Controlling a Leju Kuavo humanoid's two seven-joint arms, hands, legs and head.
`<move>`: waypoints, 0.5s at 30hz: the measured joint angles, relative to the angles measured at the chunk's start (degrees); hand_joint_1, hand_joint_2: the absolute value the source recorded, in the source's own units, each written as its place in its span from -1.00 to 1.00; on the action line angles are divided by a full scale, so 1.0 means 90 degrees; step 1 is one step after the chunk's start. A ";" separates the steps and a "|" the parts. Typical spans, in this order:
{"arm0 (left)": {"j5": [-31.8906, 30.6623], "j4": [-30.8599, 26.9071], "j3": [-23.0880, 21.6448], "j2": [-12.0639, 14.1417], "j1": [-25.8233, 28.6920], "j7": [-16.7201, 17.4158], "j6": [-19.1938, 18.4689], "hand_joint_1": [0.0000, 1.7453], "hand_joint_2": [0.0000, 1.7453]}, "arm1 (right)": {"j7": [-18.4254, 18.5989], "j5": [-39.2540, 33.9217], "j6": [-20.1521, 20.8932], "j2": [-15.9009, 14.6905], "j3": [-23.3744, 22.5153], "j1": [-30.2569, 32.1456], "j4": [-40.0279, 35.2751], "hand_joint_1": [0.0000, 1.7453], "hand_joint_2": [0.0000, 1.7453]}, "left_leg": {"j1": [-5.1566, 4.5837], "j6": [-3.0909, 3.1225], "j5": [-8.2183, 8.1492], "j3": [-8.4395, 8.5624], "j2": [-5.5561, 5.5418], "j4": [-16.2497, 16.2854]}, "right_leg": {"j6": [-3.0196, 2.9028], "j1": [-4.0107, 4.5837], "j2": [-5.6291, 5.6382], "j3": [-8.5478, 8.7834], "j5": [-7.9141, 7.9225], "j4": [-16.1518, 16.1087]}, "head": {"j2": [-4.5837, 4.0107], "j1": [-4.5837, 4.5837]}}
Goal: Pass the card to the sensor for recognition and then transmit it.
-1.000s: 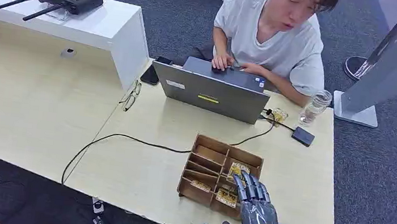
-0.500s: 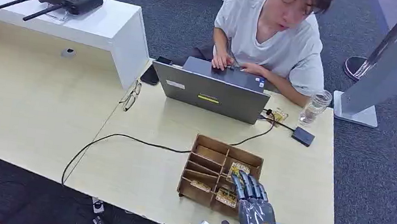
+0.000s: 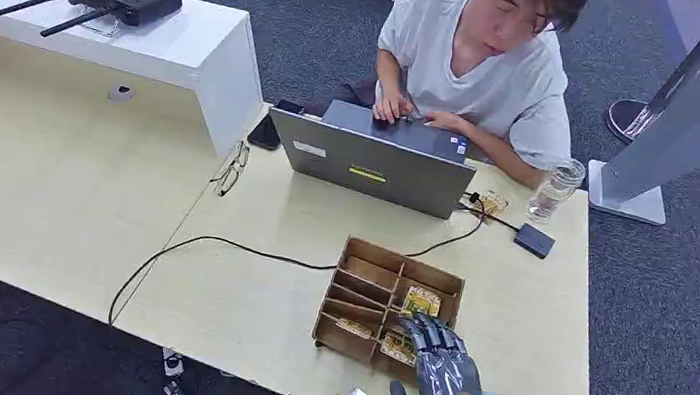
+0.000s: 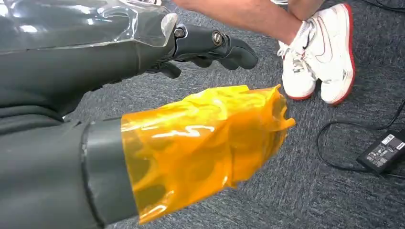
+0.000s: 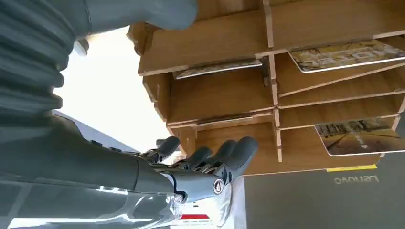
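Fingers of our right hand (image 3: pixel 444 385) are spread and bent over the near right slots of the wooden box (image 3: pixel 355 284), holding nothing, so we can pick a card (image 3: pixel 420 300) lying there.

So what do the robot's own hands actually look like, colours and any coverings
The right hand is dark grey, with a metallic grey back, darker fingers, a ribbed grey cover and a clear plastic wrap at the wrist. The left hand is the same dark grey with visible screws; its thick thumb is wrapped in crinkled orange film.
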 joint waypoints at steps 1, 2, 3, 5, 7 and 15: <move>0.0000 0.0000 0.0000 0.0000 0.0000 0.0000 0.0000 -1.00 -1.00 | 0.0002 -0.0002 0.0002 0.0005 0.0003 -0.0003 0.0007 -0.58 1.00 | 0.0000 0.0000 0.0000 0.0000 0.0000 0.0000 | 0.0000 0.0000 0.0000 0.0000 0.0000 0.0000 | 0.0000 0.0000; 0.0000 0.0000 0.0000 0.0000 0.0000 0.0000 0.0000 -1.00 -1.00 | 0.0002 -0.0007 0.0007 0.0012 0.0003 -0.0004 0.0010 -0.58 1.00 | 0.0000 0.0000 0.0000 0.0000 0.0000 0.0000 | 0.0000 0.0000 0.0000 0.0000 0.0000 0.0000 | 0.0000 0.0000; 0.0000 0.0000 0.0000 0.0000 0.0000 0.0000 0.0000 -1.00 -1.00 | 0.0002 -0.0007 0.0010 0.0017 0.0003 -0.0006 0.0010 -0.58 1.00 | 0.0000 0.0000 0.0000 0.0000 0.0000 0.0000 | 0.0000 0.0000 0.0000 0.0000 0.0000 0.0000 | 0.0000 0.0000; 0.0000 0.0000 0.0000 0.0000 -0.0001 0.0000 0.0000 -1.00 -1.00 | 0.0002 -0.0022 0.0017 0.0029 0.0005 -0.0011 0.0010 -0.60 1.00 | 0.0000 0.0000 0.0000 0.0000 0.0000 0.0000 | 0.0000 0.0000 0.0000 0.0000 0.0000 0.0000 | 0.0000 0.0000; 0.0000 0.0000 0.0000 0.0000 0.0000 0.0000 0.0000 -1.00 -1.00 | 0.0002 -0.0041 0.0032 0.0036 0.0005 -0.0019 0.0017 -0.60 1.00 | 0.0000 0.0000 0.0000 0.0000 0.0000 0.0000 | 0.0000 0.0000 0.0000 0.0000 0.0000 0.0000 | 0.0000 0.0000; -0.0002 0.0000 -0.0005 0.0000 -0.0001 0.0000 0.0000 -1.00 -1.00 | 0.0007 -0.0058 0.0083 0.0051 0.0012 -0.0034 0.0085 -0.52 1.00 | 0.0000 0.0000 0.0000 0.0000 0.0000 0.0000 | 0.0000 0.0000 0.0000 0.0000 0.0000 0.0000 | 0.0000 0.0000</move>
